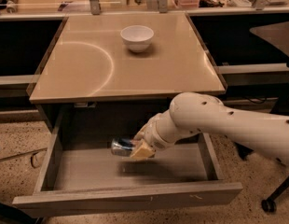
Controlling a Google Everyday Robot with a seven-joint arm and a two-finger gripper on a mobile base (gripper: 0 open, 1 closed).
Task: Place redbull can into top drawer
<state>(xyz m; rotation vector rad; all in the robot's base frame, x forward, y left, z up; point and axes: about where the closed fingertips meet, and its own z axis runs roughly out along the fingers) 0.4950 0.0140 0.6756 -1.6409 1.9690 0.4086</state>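
Looking from the left, I see a loose cable (32, 158) on the speckled floor just outside the top drawer (126, 197), which stands open beneath the tabletop (88, 69). The drawer's left wall slants back toward the cabinet, and the pale bottom beside it is bare, so that side has open room. The flat front panel runs across the near edge, a little lower at its left end than at its right.

Moving right, the redbull can (121, 147) lies on its side inside the drawer's outline, its silver end pointing left, roughly midway between the 2 side walls and nearer the back than the front panel. It looks lifted off the bottom, with a shadow below it. The gripper (137, 148) is clamped on the can's right end; 1 tan finger pad (143, 151) presses against its near side.

Above, on the tabletop, the white bowl (137, 37) sits upright near the far edge, well apart from the drawer.

The white arm (219, 120) reaches in from the right, crossing over the drawer's right wall just below the tabletop's front edge. Farther right, a chair base (268, 204) stands on the floor.
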